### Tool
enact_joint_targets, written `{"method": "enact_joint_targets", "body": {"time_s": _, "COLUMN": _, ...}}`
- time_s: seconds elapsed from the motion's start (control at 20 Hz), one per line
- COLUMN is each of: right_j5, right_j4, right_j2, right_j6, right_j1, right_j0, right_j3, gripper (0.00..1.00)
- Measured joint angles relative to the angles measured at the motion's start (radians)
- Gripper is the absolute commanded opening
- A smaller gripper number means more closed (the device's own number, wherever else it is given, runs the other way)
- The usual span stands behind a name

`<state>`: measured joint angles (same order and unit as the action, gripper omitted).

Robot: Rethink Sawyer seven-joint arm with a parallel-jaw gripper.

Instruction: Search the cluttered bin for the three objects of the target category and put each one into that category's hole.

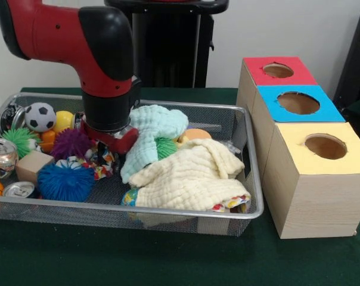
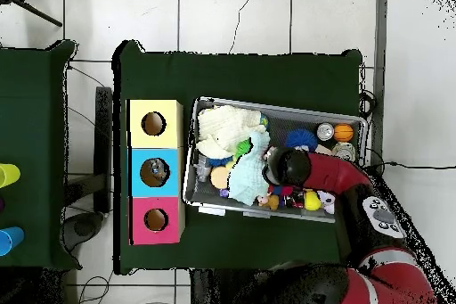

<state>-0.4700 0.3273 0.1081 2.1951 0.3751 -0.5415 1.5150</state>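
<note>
**Arm down in the bin, search under way**

Green cloth covers the table [image 1: 168,262], and on it stands a wire-mesh bin [image 1: 168,213] beside three wooden boxes, each with a round hole: red-topped [image 1: 278,71], blue-topped [image 1: 298,103] and yellow-topped [image 1: 326,146]. Which category is wanted cannot be told from this moment, so no target can be singled out.

By my reading this is the search step — the hand [image 1: 108,136] is lowered near the bin's middle, by a purple spiky ball [image 1: 70,143] and a patterned fabric piece [image 1: 101,161]. Whether it is wide, narrow or holding something, I cannot tell.

Soft waffle-weave cloths, pale mint [image 1: 153,134] and cream [image 1: 189,179], heap over the side towards the boxes and partly bury a green spiky ball [image 1: 165,147]. At the opposite end lie a fuzzy blue ball [image 1: 65,182], a small football [image 1: 40,116], a wooden block [image 1: 33,165] and shiny drink cans [image 1: 2,156]. Next probably comes moving the cloths aside to uncover what they hide.
</note>
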Motion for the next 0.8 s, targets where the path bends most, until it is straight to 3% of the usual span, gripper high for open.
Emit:
{"method": "enact_joint_targets", "body": {"time_s": 0.4, "right_j5": -0.068, "right_j4": -0.087, "right_j2": 0.002, "right_j6": 0.0, "right_j1": -0.025, "right_j0": -0.02, "right_j3": -0.005, "gripper": 1.0}}
{"method": "enact_joint_targets", "body": {"time_s": 0.8, "right_j5": -0.066, "right_j4": -0.095, "right_j2": -0.024, "right_j6": 0.0, "right_j1": -0.028, "right_j0": 0.01, "right_j3": -0.012, "gripper": 1.0}}
